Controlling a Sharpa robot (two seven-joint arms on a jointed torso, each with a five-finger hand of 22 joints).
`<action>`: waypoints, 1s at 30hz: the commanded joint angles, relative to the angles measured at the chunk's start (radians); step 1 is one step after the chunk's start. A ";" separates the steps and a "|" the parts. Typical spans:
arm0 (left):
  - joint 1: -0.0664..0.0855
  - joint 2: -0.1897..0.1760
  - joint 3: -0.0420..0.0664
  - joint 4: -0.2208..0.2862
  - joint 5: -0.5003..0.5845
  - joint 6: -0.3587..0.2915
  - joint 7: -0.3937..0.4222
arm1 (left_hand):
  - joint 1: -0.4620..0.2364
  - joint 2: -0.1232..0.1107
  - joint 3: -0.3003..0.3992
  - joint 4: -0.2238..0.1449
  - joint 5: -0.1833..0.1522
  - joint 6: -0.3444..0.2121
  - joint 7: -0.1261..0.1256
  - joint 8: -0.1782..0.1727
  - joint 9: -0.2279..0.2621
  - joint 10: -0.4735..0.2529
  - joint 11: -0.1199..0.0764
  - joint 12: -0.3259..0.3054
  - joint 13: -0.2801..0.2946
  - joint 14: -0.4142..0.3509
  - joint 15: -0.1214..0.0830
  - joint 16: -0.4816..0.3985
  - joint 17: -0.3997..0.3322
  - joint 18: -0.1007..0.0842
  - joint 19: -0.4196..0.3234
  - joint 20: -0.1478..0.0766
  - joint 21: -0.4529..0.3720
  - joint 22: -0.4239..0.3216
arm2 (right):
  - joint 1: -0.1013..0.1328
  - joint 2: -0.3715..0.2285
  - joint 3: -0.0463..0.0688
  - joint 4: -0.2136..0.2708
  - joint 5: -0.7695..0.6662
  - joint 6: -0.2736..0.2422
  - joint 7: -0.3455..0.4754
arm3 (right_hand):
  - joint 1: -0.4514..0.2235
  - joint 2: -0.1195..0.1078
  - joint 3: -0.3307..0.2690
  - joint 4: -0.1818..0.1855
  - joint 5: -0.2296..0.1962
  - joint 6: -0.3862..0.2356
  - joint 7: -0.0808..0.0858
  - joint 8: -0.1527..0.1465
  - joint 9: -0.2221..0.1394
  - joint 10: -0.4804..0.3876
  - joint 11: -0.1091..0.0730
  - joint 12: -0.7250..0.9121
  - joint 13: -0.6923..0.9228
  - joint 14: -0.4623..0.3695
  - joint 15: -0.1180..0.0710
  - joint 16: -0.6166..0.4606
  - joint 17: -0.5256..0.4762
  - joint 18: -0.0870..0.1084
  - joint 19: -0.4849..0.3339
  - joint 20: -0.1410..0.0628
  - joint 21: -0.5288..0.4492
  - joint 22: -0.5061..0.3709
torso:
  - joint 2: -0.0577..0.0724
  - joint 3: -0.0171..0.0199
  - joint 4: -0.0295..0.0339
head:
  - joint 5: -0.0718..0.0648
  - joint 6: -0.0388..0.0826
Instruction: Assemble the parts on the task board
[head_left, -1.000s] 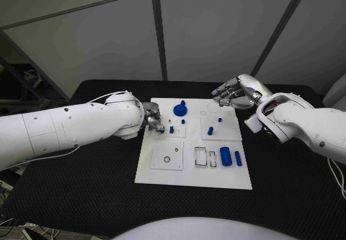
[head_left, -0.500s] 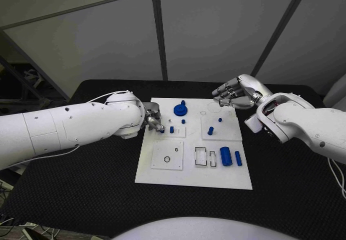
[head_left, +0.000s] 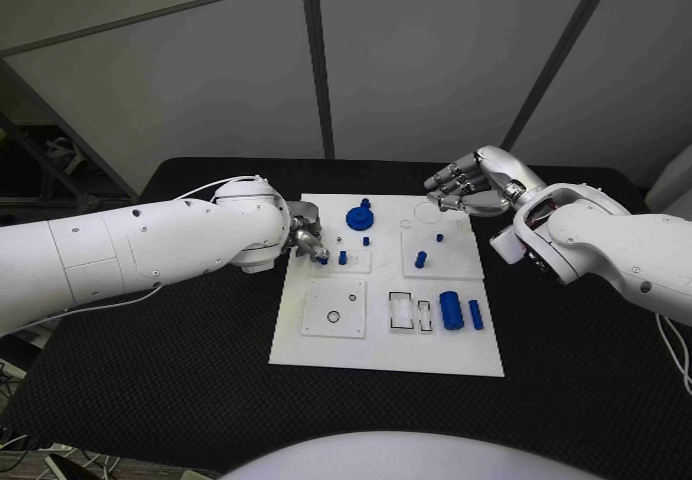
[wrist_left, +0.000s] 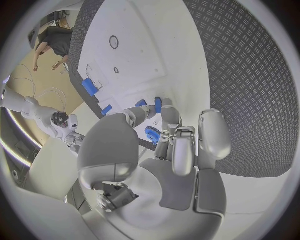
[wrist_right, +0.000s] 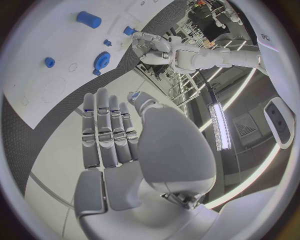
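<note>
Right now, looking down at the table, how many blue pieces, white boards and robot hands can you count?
Blue parts: 8 (gear, big cylinder, bar, five small pegs)
White task board: 1
Silver hands: 2 (left hand, right hand)
Total: 11

My head camera looks steeply down on the task board (head_left: 387, 300), mid-frame. Each wrist camera sits close behind its own hand: the left hand (wrist_left: 169, 150) fills its circle, the right hand (wrist_right: 119, 145) likewise. All three views share the board's far blue parts (head_left: 361, 217).
</note>
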 joint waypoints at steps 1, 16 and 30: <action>-0.007 0.006 -0.005 0.002 0.010 0.060 -0.008 | -0.015 0.003 0.129 -0.146 0.003 0.009 -0.006 0.007 -0.004 0.045 -0.030 0.015 0.024 0.086 -0.007 0.004 0.187 -0.055 0.014 0.001 0.009 0.160 | 0.002 0.000 0.001 0.003 -0.003 0.000 0.004 | -0.002 -0.001 0.004 0.001 0.005 0.001 0.000 -0.003 0.001 0.005 0.005 -0.007 -0.001 0.004 0.002 -0.005 0.001 0.011 0.003 0.001 -0.003 -0.002 | 0.000 -0.0001 0.0003 | 0.000 -0.001; -0.006 0.010 -0.005 -0.010 0.011 0.061 -0.008 | -0.094 0.036 -0.003 -0.089 0.000 0.036 -0.021 -0.002 -0.044 0.067 -0.039 0.040 0.078 0.087 -0.014 0.004 0.189 -0.058 0.022 -0.004 0.021 0.167 | 0.002 -0.003 0.001 0.004 -0.003 -0.001 0.003 | -0.002 -0.002 0.004 0.000 0.005 0.001 0.000 -0.003 0.001 0.005 0.005 -0.007 -0.002 0.004 0.002 -0.006 0.001 0.011 0.004 0.001 -0.003 -0.002 | -0.001 -0.0007 0.0005 | -0.001 -0.001; -0.006 0.019 -0.005 -0.024 0.011 0.058 -0.007 | -0.147 0.050 -0.088 -0.034 -0.025 0.053 -0.021 -0.012 -0.071 0.066 -0.039 0.044 0.091 0.087 -0.014 0.004 0.189 -0.060 0.026 -0.005 0.023 0.169 | 0.002 -0.006 0.001 0.006 -0.003 -0.002 0.003 | -0.003 -0.002 0.004 0.001 0.005 0.001 0.001 -0.003 0.001 0.005 0.005 -0.007 -0.002 0.004 0.002 -0.006 0.002 0.010 0.004 0.001 -0.004 -0.002 | -0.001 -0.0002 0.0006 | -0.002 0.000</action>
